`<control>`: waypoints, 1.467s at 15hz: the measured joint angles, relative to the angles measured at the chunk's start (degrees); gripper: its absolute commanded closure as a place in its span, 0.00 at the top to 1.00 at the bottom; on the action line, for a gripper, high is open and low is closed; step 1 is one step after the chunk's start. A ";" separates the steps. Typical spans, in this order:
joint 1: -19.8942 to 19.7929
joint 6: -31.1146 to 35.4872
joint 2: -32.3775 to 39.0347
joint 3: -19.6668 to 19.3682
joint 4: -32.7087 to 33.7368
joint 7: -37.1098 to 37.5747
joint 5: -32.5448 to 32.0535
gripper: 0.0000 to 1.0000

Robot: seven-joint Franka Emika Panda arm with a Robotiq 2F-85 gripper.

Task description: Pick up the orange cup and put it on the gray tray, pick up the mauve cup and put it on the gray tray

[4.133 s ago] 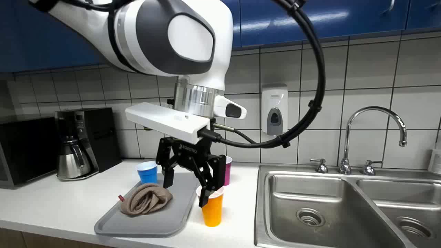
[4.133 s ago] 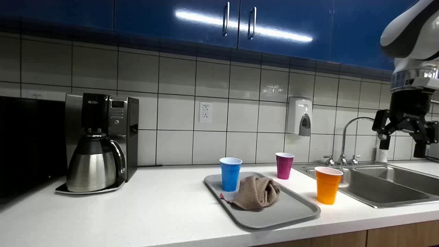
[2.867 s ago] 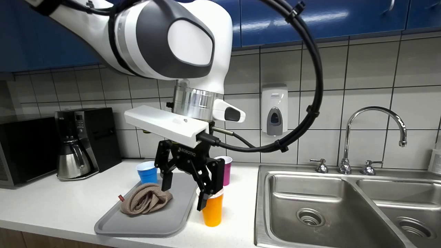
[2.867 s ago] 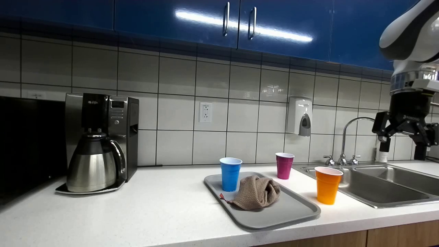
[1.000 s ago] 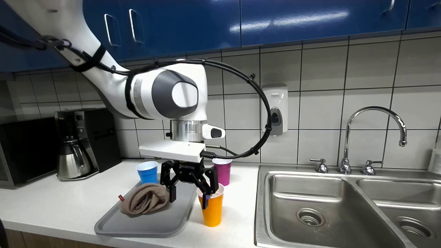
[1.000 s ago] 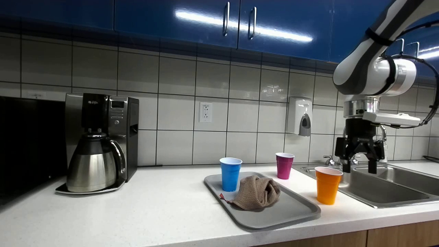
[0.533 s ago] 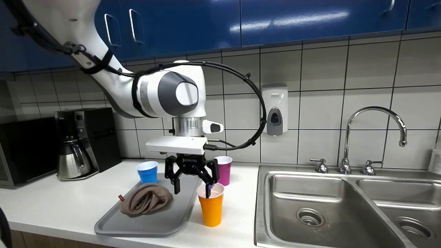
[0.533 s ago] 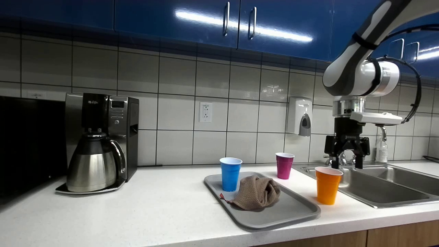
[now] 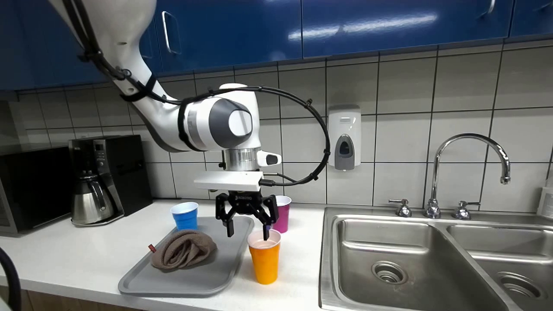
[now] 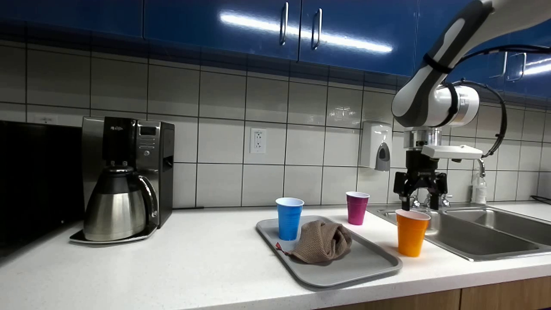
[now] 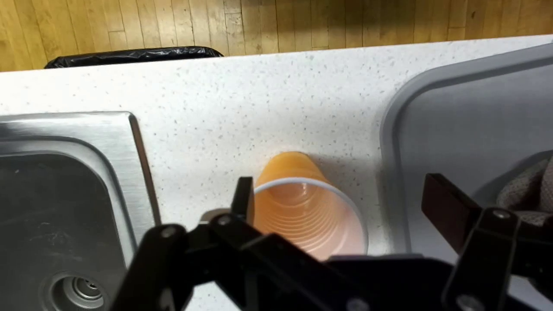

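The orange cup [image 9: 265,262] stands upright on the counter, between the tray and the sink; it also shows in an exterior view [image 10: 412,237] and in the wrist view [image 11: 293,167]. My gripper [image 9: 248,234] is open and empty above the orange cup. In the wrist view the gripper's [image 11: 345,203] fingers span the cup's rim, which lies nearer the left finger. The mauve cup [image 10: 357,209] stands upright on the counter towards the wall; it shows partly behind the gripper [image 9: 283,218] and is out of the wrist view. The gray tray [image 10: 344,276] lies beside the orange cup.
A blue cup [image 10: 289,219] and a crumpled brown cloth [image 10: 323,243] sit on the tray. The steel sink [image 9: 328,259] and faucet [image 9: 436,172] are beside the orange cup. A coffee maker [image 10: 125,181] stands further along. Blue cabinets [image 9: 389,26] hang above.
The arm has swung in, bringing the open gripper closer to the wall and over the orange cup. In an exterior view it has moved left from the picture's edge. Cups and tray have not moved.
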 measured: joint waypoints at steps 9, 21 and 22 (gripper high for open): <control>0.71 4.88 8.33 1.37 3.86 4.46 2.04 1.00; 0.72 7.06 12.46 1.51 5.80 5.73 2.93 0.56; 0.72 7.06 12.46 1.53 5.83 5.73 3.14 0.49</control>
